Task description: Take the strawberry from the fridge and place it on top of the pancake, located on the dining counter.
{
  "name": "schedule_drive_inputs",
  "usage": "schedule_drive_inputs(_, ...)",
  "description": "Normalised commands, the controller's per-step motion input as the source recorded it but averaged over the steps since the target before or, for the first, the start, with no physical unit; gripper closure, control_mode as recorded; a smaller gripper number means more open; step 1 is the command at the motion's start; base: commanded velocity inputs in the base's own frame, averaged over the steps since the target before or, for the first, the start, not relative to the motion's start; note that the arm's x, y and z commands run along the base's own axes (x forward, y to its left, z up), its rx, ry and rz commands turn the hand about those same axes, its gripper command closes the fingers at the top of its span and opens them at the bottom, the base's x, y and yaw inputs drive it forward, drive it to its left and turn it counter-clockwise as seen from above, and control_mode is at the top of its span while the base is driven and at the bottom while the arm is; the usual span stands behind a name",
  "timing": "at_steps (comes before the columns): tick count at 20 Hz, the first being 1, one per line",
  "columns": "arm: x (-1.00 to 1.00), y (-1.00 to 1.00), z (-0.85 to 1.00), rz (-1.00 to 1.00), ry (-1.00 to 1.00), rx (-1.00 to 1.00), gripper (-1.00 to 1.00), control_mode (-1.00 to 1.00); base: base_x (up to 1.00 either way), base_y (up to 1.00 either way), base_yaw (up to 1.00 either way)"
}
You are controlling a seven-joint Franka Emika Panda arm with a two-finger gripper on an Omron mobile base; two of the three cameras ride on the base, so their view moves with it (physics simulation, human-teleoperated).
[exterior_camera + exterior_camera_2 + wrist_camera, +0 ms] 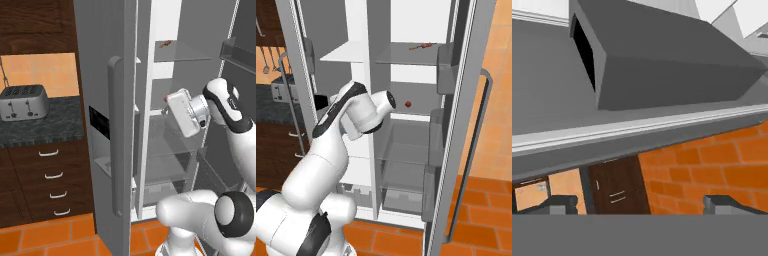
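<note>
The fridge (105, 75) stands with both doors open, showing its white interior and glass shelves. The strawberry (408, 104) is a small red thing on a middle shelf; it also shows as a dark red speck, the strawberry (165, 99), just left of my hand. My gripper (174, 111) is in front of the fridge, facing the left door, away from the strawberry and not touching it. In the hand view the gripper (643, 204) is open, its fingertips (559, 204) wide apart with nothing between them. The pancake and the dining counter are out of view.
A small orange-red item (421, 46) lies on the upper shelf. The left door's long handle (116, 135) is close to my arm, and the right door (456, 125) carries grey bins. A toaster (23, 102) sits on a black counter above dark drawers (52, 175). The floor is orange tile.
</note>
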Motion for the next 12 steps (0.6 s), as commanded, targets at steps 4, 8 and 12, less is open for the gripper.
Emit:
schedule_drive_inputs(4, 1.0, 0.28, -0.2, -0.09, 0.0, 0.0, -1.0, -1.0, 0.0, 0.0, 0.0)
schedule_drive_inputs(8, 0.95, 0.41, -0.39, -0.1, -0.01, 0.0, -1.0, -1.0, 0.0, 0.0, 0.0)
schedule_drive_inputs(12, 0.96, 0.2, -0.29, -0.13, 0.0, 0.0, -1.0, -1.0, 0.0, 0.0, 0.0)
